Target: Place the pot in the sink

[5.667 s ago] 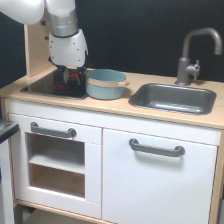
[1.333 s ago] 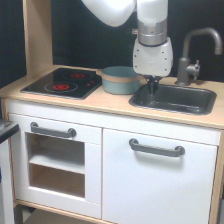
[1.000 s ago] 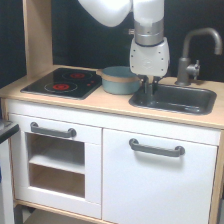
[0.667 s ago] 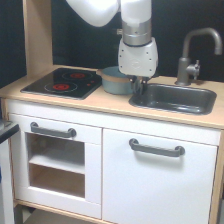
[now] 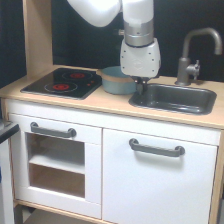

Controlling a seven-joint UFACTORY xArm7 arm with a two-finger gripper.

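The light-blue pot (image 5: 116, 81) with its tan rim band stands upright on the wooden counter, between the stovetop and the sink (image 5: 172, 98). The sink is a dark grey basin set into the counter at the exterior view's right, with nothing showing inside it. My gripper (image 5: 140, 88) hangs under the white wrist, right at the pot's right rim and over the sink's left edge. Its dark fingers blend into the shadow there. I cannot tell whether they hold the rim or how far apart they stand.
A black two-burner stovetop (image 5: 62, 83) lies at the exterior view's left of the pot. A grey faucet (image 5: 193, 54) rises behind the sink's right end. Below the counter are a white cupboard door (image 5: 157, 180) and an oven door (image 5: 54, 162).
The arm has swung from above the sink's left part toward the exterior view's left, up to the pot's right rim. Over the last second the pot has stayed where it was.
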